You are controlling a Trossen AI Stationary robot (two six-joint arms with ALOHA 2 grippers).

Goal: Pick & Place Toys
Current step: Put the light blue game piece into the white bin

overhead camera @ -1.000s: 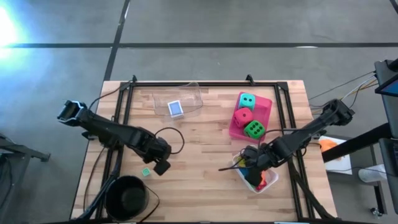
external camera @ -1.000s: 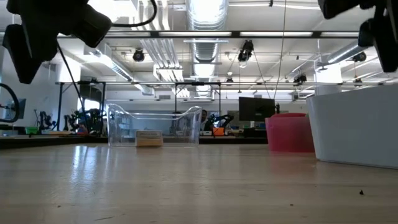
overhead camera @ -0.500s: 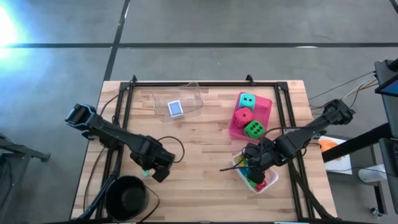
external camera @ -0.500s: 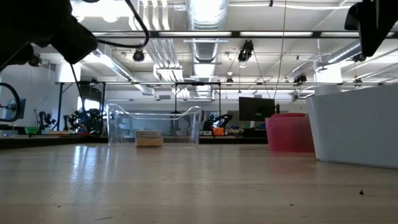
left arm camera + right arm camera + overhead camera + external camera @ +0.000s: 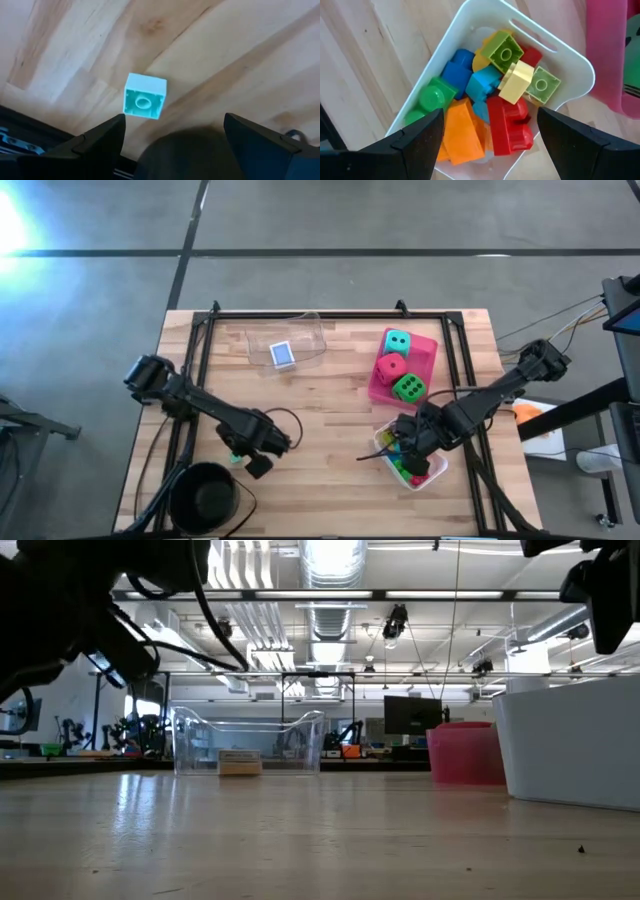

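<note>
With our left gripper (image 5: 172,131) wide open and empty over the teal brick (image 5: 145,95), we should straddle it squarely before closing.

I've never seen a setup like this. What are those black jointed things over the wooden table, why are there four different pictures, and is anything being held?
They are two robot arms, each ending in a two-finger gripper. One picture looks straight down on the table, one looks level across the tabletop, and two come from cameras on the arms' wrists.

The left gripper hovers open over a lone teal brick lying on the wood; it holds nothing. The right gripper hovers open over a white tray full of coloured bricks, also holding nothing.

Also on the table: a pink tray with three dotted dice, teal, red and green, a clear tray holding a blue card box, and a black bowl near the left arm.
</note>
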